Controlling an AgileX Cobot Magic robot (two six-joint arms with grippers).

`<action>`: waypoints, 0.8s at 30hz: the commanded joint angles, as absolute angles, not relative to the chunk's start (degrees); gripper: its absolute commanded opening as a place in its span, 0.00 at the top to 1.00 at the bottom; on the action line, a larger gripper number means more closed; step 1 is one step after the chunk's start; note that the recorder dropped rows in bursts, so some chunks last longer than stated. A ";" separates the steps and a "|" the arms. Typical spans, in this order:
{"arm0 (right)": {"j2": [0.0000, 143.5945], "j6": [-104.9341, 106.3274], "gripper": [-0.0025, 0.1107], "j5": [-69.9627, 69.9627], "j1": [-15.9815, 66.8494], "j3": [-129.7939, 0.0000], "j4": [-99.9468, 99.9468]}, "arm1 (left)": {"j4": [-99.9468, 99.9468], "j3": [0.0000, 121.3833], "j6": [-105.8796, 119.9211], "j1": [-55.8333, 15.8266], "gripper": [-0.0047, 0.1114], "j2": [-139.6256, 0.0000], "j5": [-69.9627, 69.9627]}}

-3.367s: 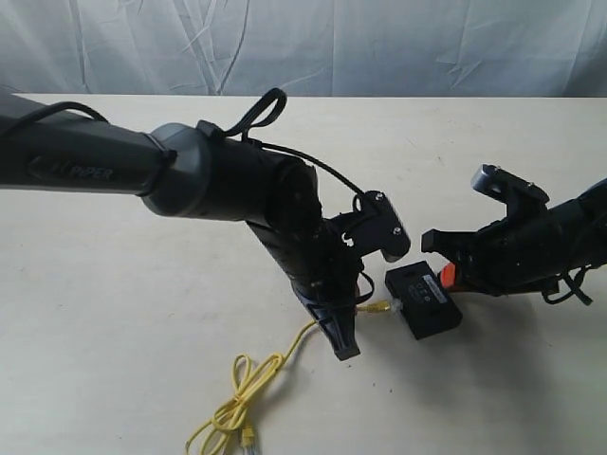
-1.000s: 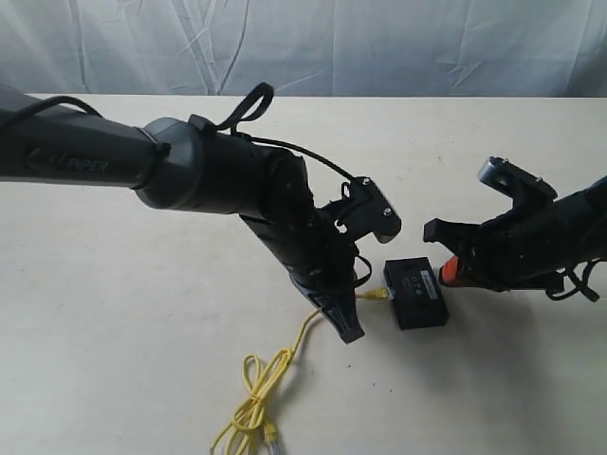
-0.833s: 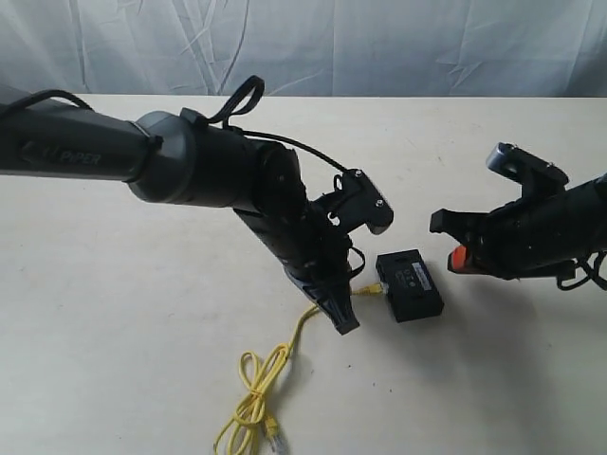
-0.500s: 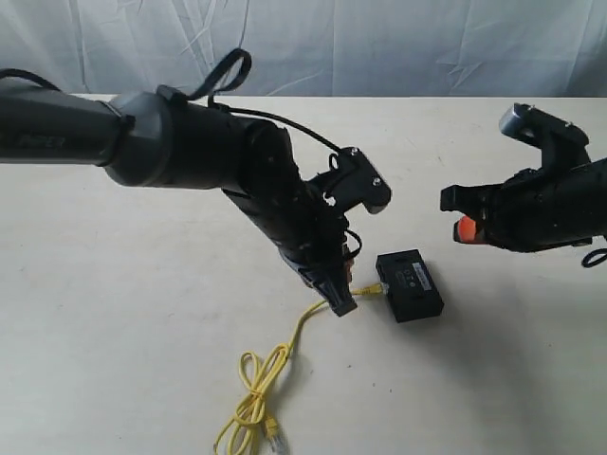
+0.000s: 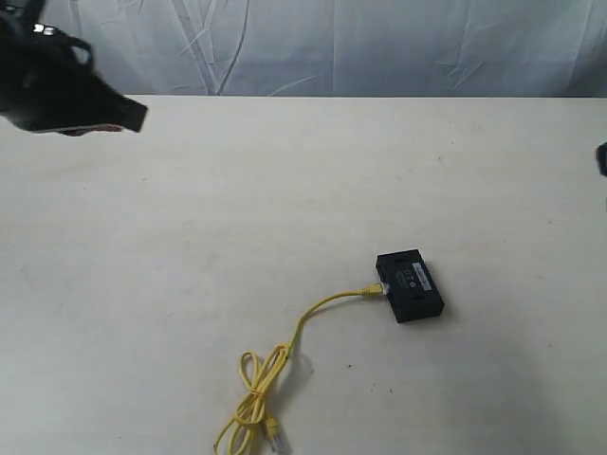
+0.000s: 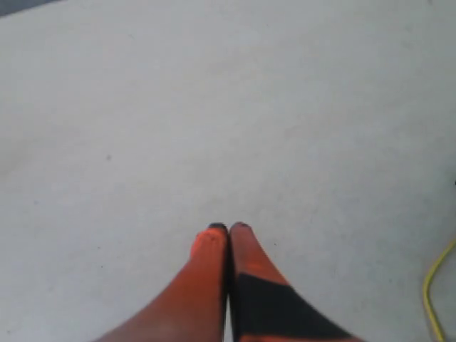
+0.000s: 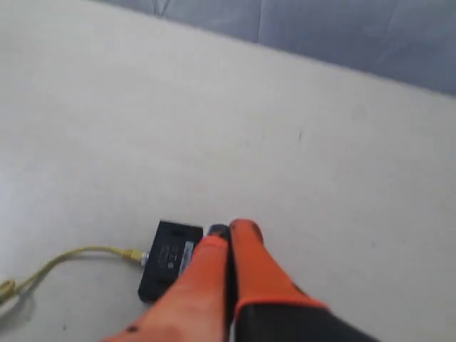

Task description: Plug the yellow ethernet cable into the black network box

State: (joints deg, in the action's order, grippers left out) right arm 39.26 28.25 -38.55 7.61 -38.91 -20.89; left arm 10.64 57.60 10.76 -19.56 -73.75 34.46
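The black network box (image 5: 410, 285) lies flat on the table, right of centre. The yellow ethernet cable (image 5: 321, 308) has one plug seated in the box's left side. It curves down-left to a tied loop (image 5: 254, 398) near the front edge, where its free plug lies. In the right wrist view the box (image 7: 167, 258) and the cable (image 7: 78, 254) lie beyond my shut right gripper (image 7: 229, 229). My left gripper (image 6: 229, 228) is shut with nothing in it, high above bare table, with a bit of cable (image 6: 432, 288) at the side. The left arm (image 5: 66, 95) is blurred at the upper left.
A pale blue-grey cloth backdrop (image 5: 332, 43) hangs behind the cream table (image 5: 237, 209). A sliver of the right arm (image 5: 602, 158) shows at the right edge of the exterior view.
Both arms have pulled away from the box, the left to the upper left, the right off to the right. The box and plugged cable stay where they were.
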 commanded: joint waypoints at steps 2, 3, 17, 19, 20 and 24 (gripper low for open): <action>18.90 25.72 0.99 -37.05 7.43 -35.13 -19.82 | 10.73 40.34 9.11 -18.32 0.96 -51.51 21.66; 16.12 25.72 0.99 -35.36 7.43 -32.59 -19.67 | 9.92 38.40 9.11 -18.32 0.96 -47.89 20.91; 6.74 24.72 0.99 -35.43 7.43 -23.95 -19.75 | 8.36 34.84 9.11 -18.32 0.96 -34.74 25.67; 6.63 24.72 0.99 -35.46 7.43 -23.28 -19.75 | 8.36 34.84 9.11 -18.32 0.96 -34.74 25.67; 6.39 24.72 0.99 -35.46 7.43 -23.11 -16.99 | 8.36 34.84 9.11 -18.32 0.96 -34.74 25.67; 5.21 10.37 0.99 -35.71 7.43 -23.11 -6.49 | 8.36 34.84 9.11 -18.32 0.96 -34.74 25.67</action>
